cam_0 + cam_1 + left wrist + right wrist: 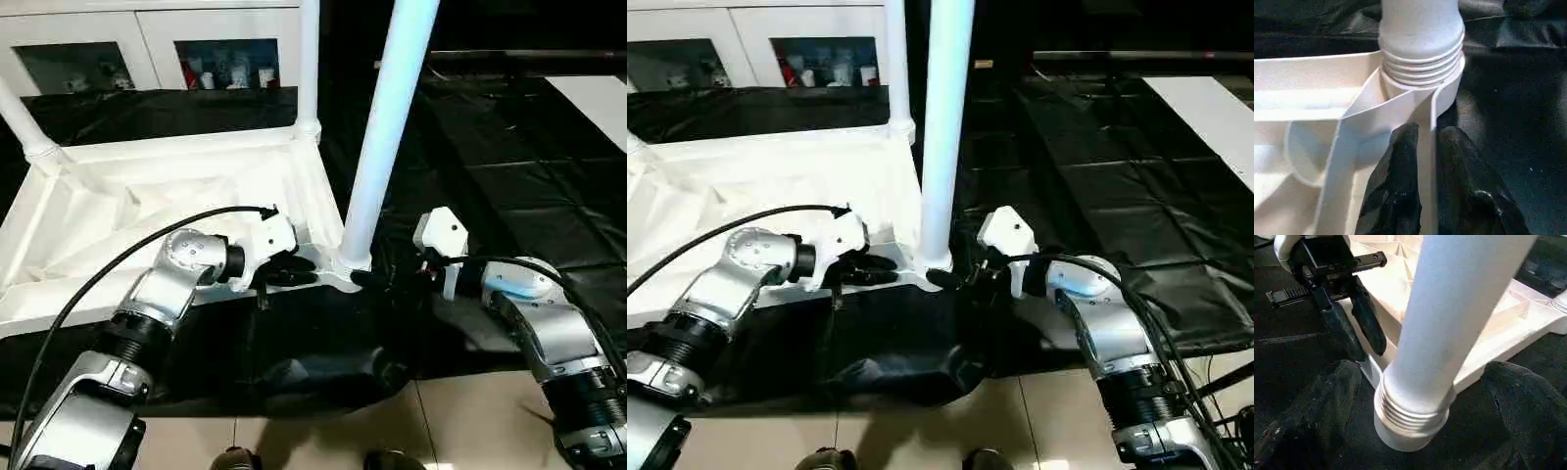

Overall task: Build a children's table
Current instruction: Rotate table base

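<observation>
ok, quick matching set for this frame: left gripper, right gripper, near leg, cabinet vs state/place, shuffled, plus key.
1. left gripper
2. right gripper
3. near leg
4. cabinet

A. glass doors, behind the tabletop
B. fingers astride the tabletop's rim
C. open, fingers either side of the leg's base
D. upright in the near corner socket

Pairs: 1-B, 2-C, 3-D, 4-A

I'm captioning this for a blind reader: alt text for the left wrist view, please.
Two black fingers straddle the tabletop's thin rim, just below a corner socket holding a white leg with its ribbed end seated. Black sheet lies beyond.
</observation>
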`<state>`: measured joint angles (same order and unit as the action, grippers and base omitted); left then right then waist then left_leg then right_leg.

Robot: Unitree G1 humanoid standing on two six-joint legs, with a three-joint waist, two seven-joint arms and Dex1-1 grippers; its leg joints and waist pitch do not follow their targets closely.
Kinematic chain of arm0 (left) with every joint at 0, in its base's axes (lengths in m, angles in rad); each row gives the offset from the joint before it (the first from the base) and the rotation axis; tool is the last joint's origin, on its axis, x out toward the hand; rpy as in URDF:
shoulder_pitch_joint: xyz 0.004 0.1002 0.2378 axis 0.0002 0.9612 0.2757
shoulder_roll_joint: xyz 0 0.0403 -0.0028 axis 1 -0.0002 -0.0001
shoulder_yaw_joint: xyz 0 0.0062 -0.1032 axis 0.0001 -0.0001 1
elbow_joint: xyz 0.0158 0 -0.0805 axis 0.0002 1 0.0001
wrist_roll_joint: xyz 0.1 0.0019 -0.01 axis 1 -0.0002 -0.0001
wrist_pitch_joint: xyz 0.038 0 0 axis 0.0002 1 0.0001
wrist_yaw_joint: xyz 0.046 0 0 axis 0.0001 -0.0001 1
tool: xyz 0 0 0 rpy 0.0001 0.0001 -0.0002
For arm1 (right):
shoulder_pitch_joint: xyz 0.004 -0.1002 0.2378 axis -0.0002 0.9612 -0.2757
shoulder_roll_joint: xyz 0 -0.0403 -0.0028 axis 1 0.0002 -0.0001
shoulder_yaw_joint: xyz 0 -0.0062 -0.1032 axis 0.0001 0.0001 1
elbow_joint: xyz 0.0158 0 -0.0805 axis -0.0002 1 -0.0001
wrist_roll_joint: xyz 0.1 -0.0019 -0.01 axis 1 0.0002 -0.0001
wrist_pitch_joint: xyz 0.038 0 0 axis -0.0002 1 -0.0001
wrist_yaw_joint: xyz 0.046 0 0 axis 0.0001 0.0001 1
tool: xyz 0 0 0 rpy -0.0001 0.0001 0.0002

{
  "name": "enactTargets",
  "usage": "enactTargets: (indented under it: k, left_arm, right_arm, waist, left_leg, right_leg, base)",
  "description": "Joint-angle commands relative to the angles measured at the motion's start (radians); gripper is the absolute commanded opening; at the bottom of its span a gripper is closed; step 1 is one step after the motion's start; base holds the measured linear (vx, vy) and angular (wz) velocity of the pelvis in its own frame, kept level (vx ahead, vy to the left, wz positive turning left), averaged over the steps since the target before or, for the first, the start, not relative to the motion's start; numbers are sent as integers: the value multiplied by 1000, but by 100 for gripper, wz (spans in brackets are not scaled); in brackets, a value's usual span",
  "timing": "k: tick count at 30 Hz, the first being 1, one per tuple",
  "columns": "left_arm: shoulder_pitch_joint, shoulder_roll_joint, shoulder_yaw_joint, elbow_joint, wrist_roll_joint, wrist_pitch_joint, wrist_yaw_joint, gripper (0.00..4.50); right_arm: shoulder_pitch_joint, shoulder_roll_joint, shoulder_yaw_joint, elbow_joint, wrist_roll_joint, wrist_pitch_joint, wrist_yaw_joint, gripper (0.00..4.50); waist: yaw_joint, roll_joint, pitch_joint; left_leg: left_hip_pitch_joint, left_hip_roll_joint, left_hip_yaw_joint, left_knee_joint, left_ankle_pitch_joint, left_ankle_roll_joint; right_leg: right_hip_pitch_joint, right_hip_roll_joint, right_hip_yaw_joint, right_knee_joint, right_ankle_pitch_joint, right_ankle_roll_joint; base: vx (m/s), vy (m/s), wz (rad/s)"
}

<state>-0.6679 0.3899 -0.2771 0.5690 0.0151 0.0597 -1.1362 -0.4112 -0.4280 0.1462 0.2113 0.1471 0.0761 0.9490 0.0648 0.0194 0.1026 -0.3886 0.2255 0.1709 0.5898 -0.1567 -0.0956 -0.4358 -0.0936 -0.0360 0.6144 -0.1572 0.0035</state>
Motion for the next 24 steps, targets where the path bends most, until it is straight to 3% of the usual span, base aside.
enactTargets:
  k: [1,18,19,24]
  left_arm:
    - [-23,24,7,19,-3,-11,-41,89]
    - [-46,29,-25,124,19,-25,-92,89]
    - [-48,27,-18,132,13,-29,-90,64]
    - [-48,24,11,149,-11,-41,-82,24]
  right_arm:
    - [-9,-3,3,13,1,-8,12,450]
    - [6,-17,3,4,-5,-18,11,450]
    - [7,-18,2,4,-5,-18,11,450]
    - [7,-16,0,12,-5,-22,7,450]
  waist:
    - [6,-13,-88]
    - [6,-4,-88]
    - [6,-3,-89]
    - [7,-7,-88]
  left_leg:
    - [10,-18,17,-58,-184,75]
    - [11,-18,16,-59,-201,61]
    - [12,-17,15,-59,-200,61]
    - [11,-18,16,-59,-205,61]
  right_leg:
    - [69,-17,19,-61,-152,-243]
    - [72,-16,18,-59,-117,-260]
    - [73,-16,18,-58,-112,-262]
    - [73,-16,18,-59,-121,-262]
  base:
    - [0,0,0]
    - [0,0,0]
    - [0,0,0]
    - [0,0,0]
